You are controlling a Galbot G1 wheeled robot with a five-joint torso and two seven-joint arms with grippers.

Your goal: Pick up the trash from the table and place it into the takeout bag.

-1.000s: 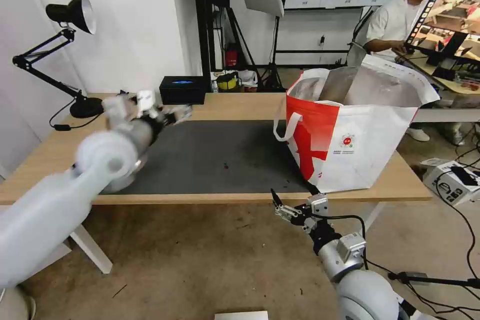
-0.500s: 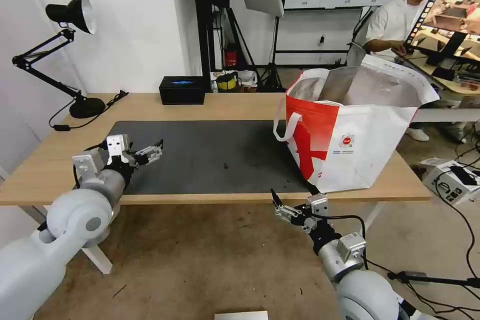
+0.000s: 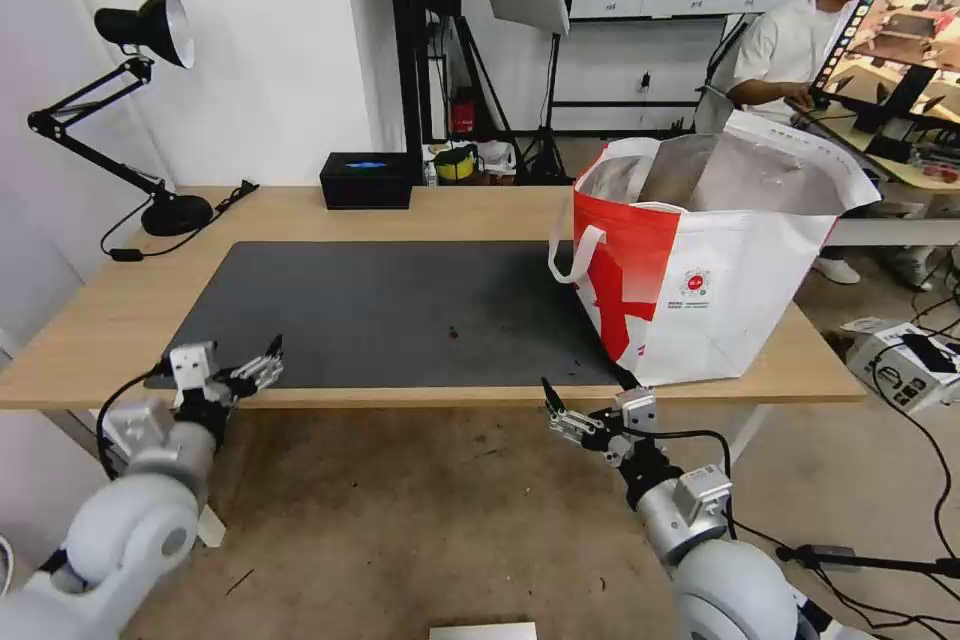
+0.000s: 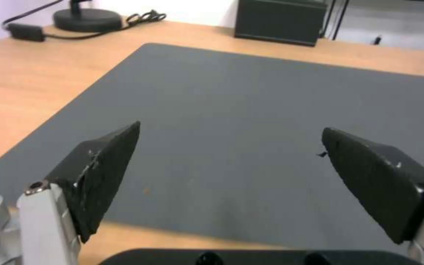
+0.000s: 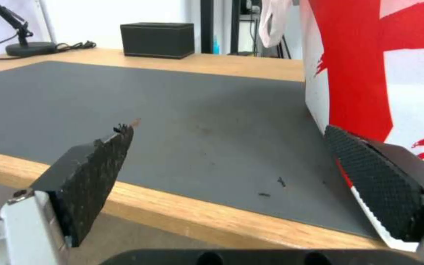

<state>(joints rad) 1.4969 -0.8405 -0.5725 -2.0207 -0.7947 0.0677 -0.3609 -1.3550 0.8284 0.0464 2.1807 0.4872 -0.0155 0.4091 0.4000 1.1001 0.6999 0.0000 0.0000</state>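
The large dark grey mat (image 3: 400, 310) on the long light-wood tabletop (image 3: 480, 210) carries no bowl, tray, baggie or napkin; a few tiny dark specks (image 3: 452, 331) lie on it near its front edge. So the trash appears to be off the table, and the task looks finished or nearly so. The large boxy red-and-white takeout bag with silver foil lining (image 3: 700, 270) stands upright and open at the right end of the tabletop, touching the mat's right edge. Its inside is not visible deep enough to confirm what it holds.

The left gripper (image 3: 262, 370) hangs at the tabletop's front edge near the mat's front left corner, released, its fingers (image 4: 101, 173) spread wide with nothing between them. The right gripper (image 3: 556, 412) sits just below the front edge, near the bag's front corner, likewise spread and empty. A black rectangular box (image 3: 366, 180) and a black desk lamp (image 3: 140, 110) stand along the back edge.
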